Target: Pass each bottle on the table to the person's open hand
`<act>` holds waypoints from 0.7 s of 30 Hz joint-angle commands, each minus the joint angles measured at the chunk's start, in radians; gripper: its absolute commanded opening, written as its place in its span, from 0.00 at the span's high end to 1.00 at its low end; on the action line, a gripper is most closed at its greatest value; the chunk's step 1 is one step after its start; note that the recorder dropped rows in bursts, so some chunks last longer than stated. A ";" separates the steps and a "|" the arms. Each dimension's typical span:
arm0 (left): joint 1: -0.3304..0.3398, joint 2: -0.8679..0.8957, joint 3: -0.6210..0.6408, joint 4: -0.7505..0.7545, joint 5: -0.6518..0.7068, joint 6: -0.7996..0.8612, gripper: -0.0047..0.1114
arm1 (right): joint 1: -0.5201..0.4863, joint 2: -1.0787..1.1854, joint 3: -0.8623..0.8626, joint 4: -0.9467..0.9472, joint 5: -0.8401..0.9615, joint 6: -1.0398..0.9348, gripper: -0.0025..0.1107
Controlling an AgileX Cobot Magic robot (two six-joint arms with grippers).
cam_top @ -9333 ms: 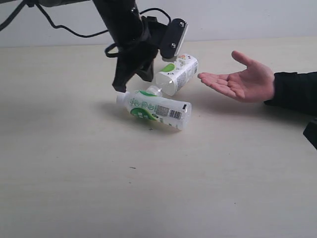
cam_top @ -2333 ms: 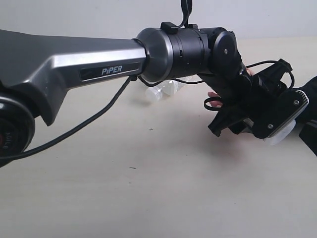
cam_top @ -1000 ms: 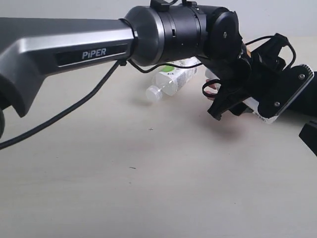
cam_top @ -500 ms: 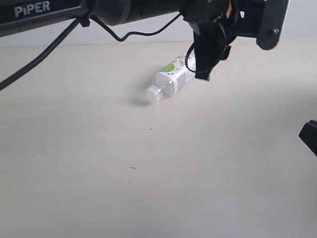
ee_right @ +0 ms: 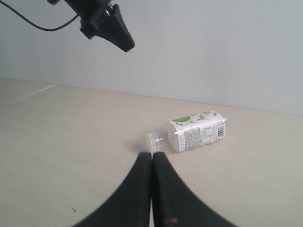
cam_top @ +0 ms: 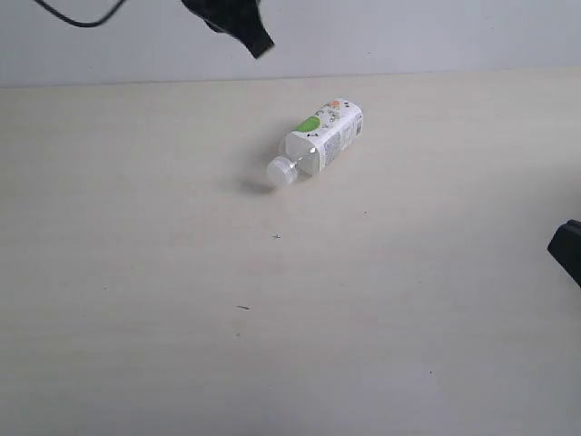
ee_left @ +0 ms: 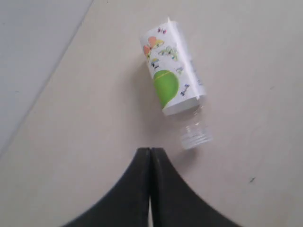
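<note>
One white-and-green labelled bottle [cam_top: 320, 142] lies on its side on the pale table [cam_top: 182, 318], its clear cap toward the near left. It also shows in the left wrist view [ee_left: 174, 88] and the right wrist view [ee_right: 195, 132]. My left gripper [cam_top: 243, 20] hangs high above the far edge, shut and empty, its jaws [ee_left: 150, 150] pressed together. My right gripper [ee_right: 152, 155] is shut and empty, raised at the right edge [cam_top: 567, 250]. The person's open hand and the other bottles are out of view.
A pale wall [cam_top: 408, 32] rises behind the table's far edge. A few tiny dark specks [cam_top: 242, 307] mark the tabletop.
My left arm has swung up and to the left, away from where the hand was. The person's hand and the bottle given to it have left the view.
</note>
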State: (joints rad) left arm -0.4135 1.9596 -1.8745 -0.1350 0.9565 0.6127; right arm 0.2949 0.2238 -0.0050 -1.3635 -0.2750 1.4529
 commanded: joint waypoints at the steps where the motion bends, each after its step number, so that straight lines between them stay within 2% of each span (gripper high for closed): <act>1: 0.155 -0.106 0.138 -0.439 -0.062 0.211 0.96 | -0.003 -0.003 0.005 -0.005 -0.004 -0.001 0.98; 5: 0.259 -0.225 0.350 -0.726 -0.093 0.412 0.96 | -0.003 -0.003 0.005 -0.005 -0.004 -0.001 0.98; 8: 0.300 -0.329 0.528 -0.917 -0.130 0.587 0.96 | -0.003 -0.003 0.005 -0.005 -0.004 -0.001 0.98; 13: 0.313 -0.546 0.807 -1.144 -0.257 0.849 0.96 | -0.003 -0.003 0.005 -0.005 -0.004 -0.001 0.98; 16: 0.313 -0.676 1.015 -1.431 -0.279 1.110 0.96 | -0.003 -0.003 0.005 -0.005 -0.004 -0.001 0.98; 18: 0.313 -0.769 1.145 -1.609 -0.282 1.341 0.96 | -0.003 -0.003 0.005 -0.005 -0.006 -0.001 0.98; 21: 0.313 -0.894 1.210 -1.609 -0.262 1.302 0.96 | -0.003 -0.003 0.005 -0.005 -0.008 -0.001 0.98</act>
State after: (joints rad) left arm -0.1032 1.1581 -0.7250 -1.6567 0.7004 1.8683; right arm 0.2949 0.2238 -0.0050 -1.3635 -0.2769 1.4529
